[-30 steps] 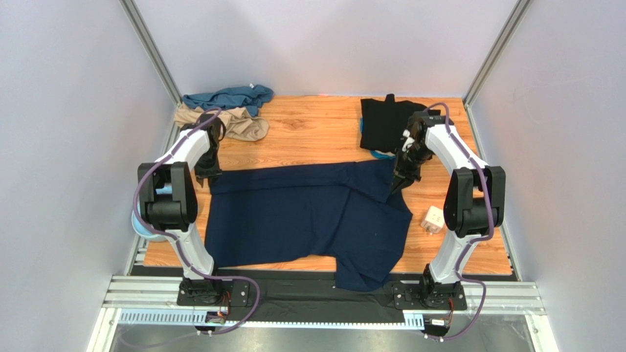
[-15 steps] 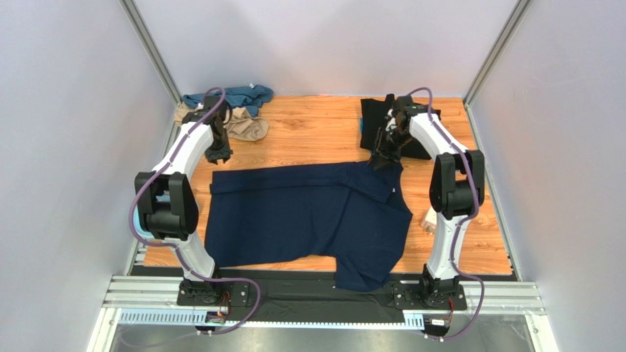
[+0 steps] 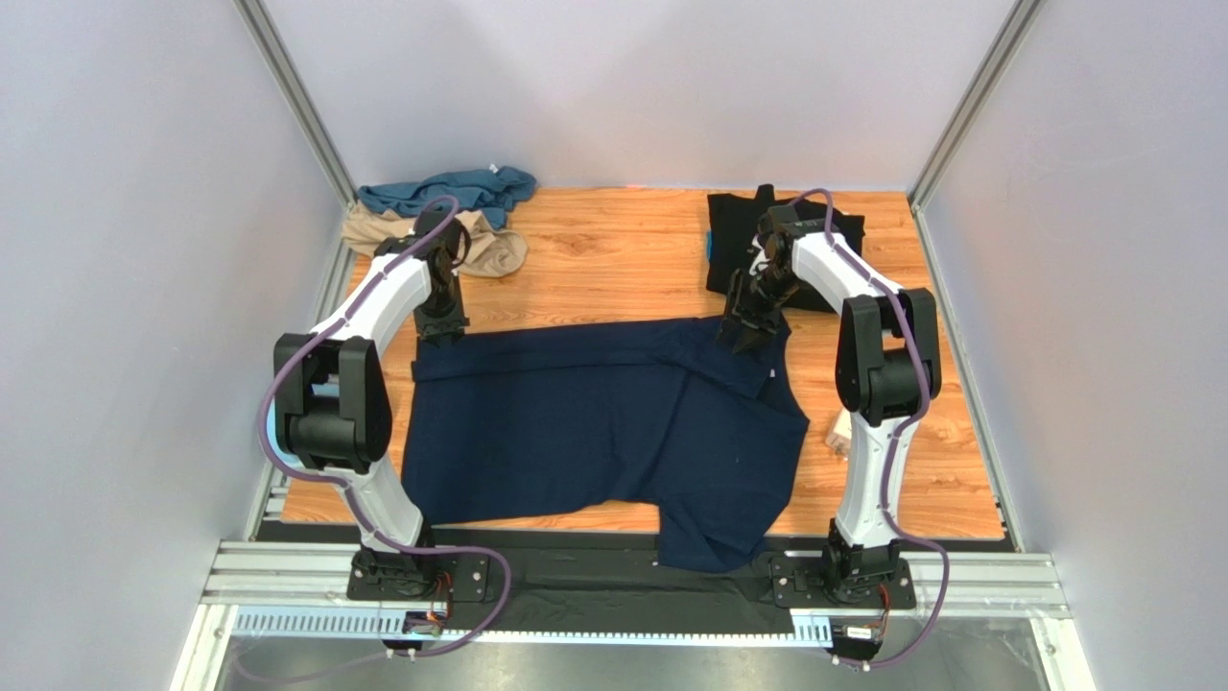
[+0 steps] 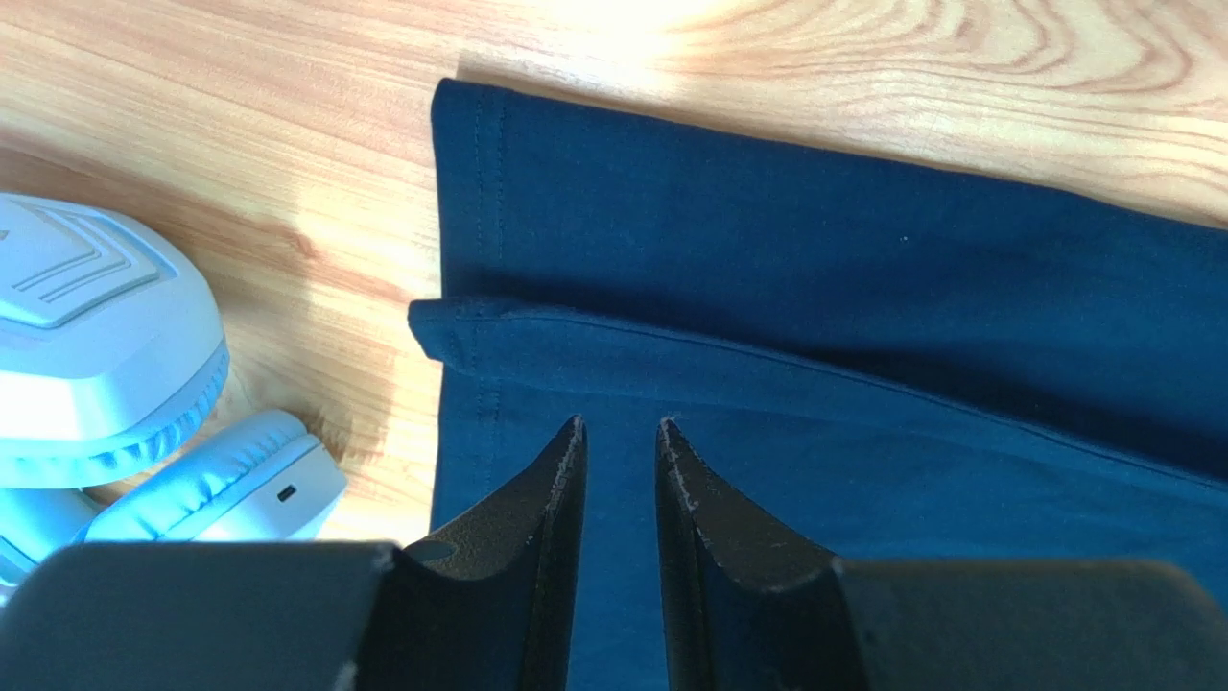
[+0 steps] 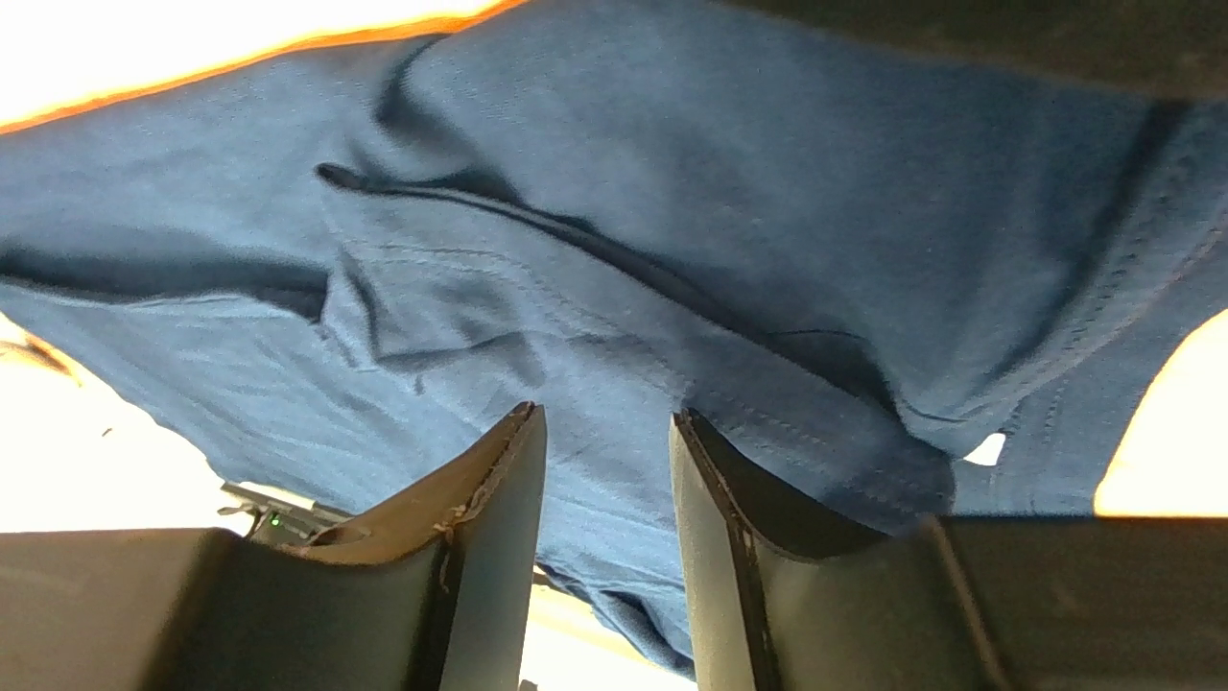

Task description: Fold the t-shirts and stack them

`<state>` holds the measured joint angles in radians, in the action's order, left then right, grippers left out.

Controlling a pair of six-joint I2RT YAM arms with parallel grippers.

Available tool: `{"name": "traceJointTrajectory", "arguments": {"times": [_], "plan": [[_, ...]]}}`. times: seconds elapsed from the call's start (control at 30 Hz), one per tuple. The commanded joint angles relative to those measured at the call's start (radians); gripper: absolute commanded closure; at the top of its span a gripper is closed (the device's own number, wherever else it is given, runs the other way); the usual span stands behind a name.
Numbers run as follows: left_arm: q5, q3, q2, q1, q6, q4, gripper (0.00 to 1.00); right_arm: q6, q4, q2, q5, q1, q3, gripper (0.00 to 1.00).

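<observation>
Right arm (image 3: 882, 360) hides part of black t-shirt (image 3: 732, 238) far right and most of white cube (image 3: 836, 432); navy t-shirt (image 3: 606, 425) spread mid-table, teal t-shirt (image 3: 447, 190) and tan t-shirt (image 3: 490, 254) heaped far left; left gripper (image 4: 620, 425) and right gripper (image 5: 603, 415) jaws apart, empty, over navy cloth.

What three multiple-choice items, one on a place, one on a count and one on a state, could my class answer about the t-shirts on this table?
1. Where does the black t-shirt lie? A at the near left edge; B at the far right corner; C in the middle.
2. How many t-shirts are on the table? A two; B six; C four.
3. How does the navy t-shirt lie? A spread out; B bunched in a heap; C rolled into a tube.

Answers: 1 B, it lies by the far right walls. 2 C, the navy and black ones plus a teal t-shirt and a tan t-shirt. 3 A, it covers the table's middle, mostly flat.
</observation>
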<state>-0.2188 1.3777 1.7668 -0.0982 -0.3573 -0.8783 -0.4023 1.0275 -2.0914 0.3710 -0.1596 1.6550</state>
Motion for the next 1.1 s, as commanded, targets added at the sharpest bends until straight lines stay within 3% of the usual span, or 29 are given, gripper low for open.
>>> {"name": "traceJointTrajectory", "arguments": {"times": [0.0,0.73,1.07], "plan": [[0.004,-0.006,-0.056,0.002,0.001,0.019,0.7,0.013,-0.035,0.001,-0.038,-0.006,0.002,0.57],[0.033,-0.014,-0.064,-0.001,0.014,0.01,0.71,0.019,-0.04,-0.027,-0.136,-0.005,0.028,0.57],[0.038,-0.022,-0.061,-0.006,0.012,0.01,0.72,0.034,-0.021,-0.07,-0.1,-0.004,0.066,0.59]]}}
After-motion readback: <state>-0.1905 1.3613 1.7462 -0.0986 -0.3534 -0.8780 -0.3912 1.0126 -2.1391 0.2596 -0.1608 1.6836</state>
